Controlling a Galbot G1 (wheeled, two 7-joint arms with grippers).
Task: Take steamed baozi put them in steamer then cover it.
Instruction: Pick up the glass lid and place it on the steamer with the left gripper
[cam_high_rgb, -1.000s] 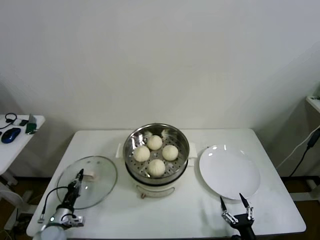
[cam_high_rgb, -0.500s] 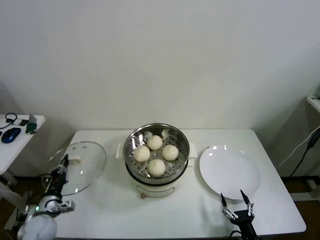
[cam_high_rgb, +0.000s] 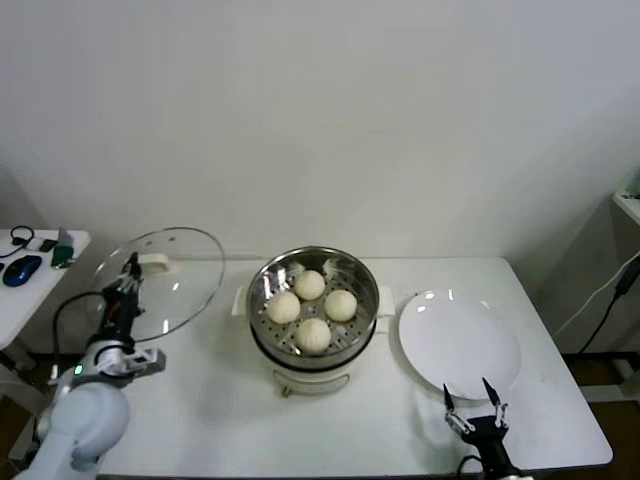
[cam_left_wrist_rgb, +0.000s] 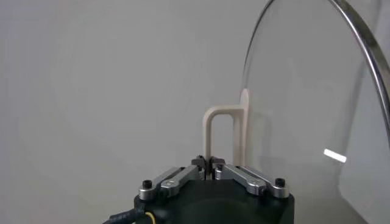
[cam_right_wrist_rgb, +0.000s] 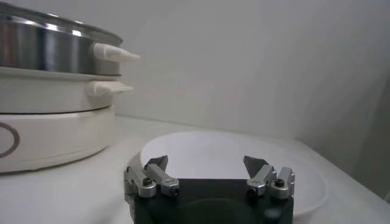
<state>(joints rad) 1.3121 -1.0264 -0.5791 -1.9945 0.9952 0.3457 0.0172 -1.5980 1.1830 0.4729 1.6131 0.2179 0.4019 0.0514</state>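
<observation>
Baozi (cam_high_rgb: 312, 310), all four, sit in the steamer (cam_high_rgb: 313, 305); covering step now. Left gripper (cam_high_rgb: 127, 279), clamped on the cover (cam_high_rgb: 160, 283) handle, holds it aloft; steamer lies to its right, lower. Right gripper (cam_high_rgb: 475, 404) idles, jaws wide and empty.

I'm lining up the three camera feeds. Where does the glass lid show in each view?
Head view: glass lid raised and tilted at the left, held by the left gripper.
Left wrist view: lid fills the right side, its cream handle clamped at centre.
Right wrist view: not in it.
Shared landmark: the cream handle, seen in the head and left wrist views.
</observation>
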